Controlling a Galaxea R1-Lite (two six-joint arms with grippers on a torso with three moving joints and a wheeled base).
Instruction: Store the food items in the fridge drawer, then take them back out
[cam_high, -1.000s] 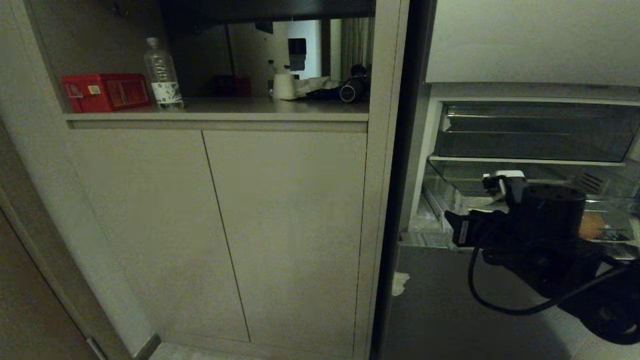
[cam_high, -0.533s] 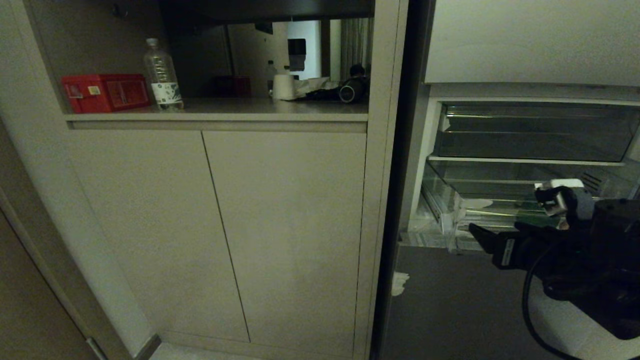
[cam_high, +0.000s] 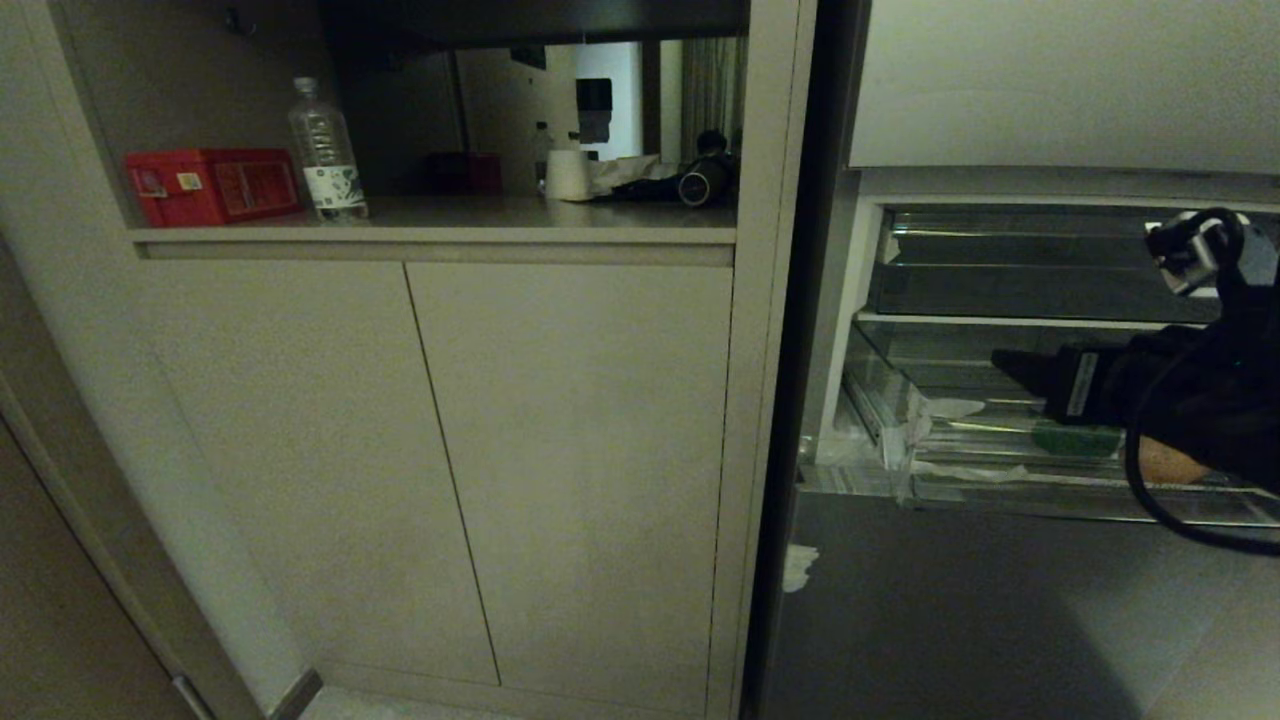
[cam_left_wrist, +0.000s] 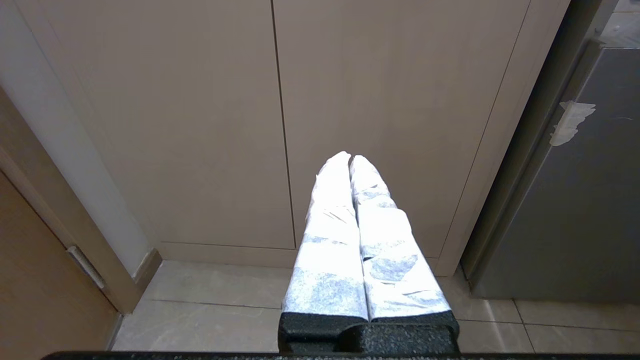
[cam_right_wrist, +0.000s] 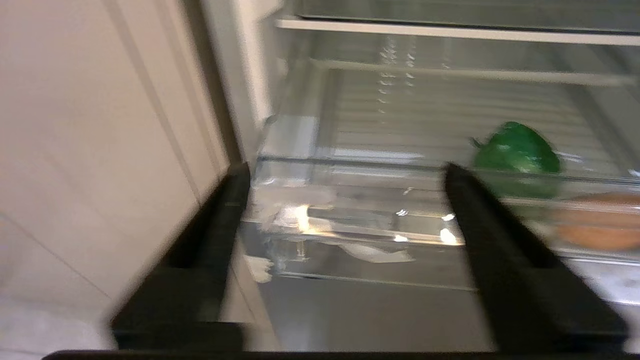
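At the far left of our head view a flat red plastic box (cam_high: 212, 185) sits on the open beige shelf (cam_high: 450, 222), with a clear plastic water bottle (cam_high: 325, 150) standing just beside it and a white paper roll (cam_high: 567, 174) farther along. Below the shelf we see the two plain beige cabinet doors (cam_high: 440, 470). Our left gripper (cam_left_wrist: 350, 161) points at those doors low above the tiled floor (cam_left_wrist: 210, 310), its white-wrapped fingers (cam_left_wrist: 330, 240) pressed together with nothing between them. To the right of the cabinet stands the open fridge, where the wide clear plastic fridge drawer (cam_high: 1000, 485) with its ribbed floor is pulled out. Our right gripper (cam_right_wrist: 345, 170) hangs in front of the drawer's glossy front rim, near its left end, its black fingers (cam_right_wrist: 210, 220) spread wide apart and empty. Inside the drawer, toward its right, lies a glossy green rounded food item (cam_right_wrist: 517, 152), and just beside it, nearer the front wall, a round orange-brown food item (cam_right_wrist: 595, 225), both apart from the gripper.
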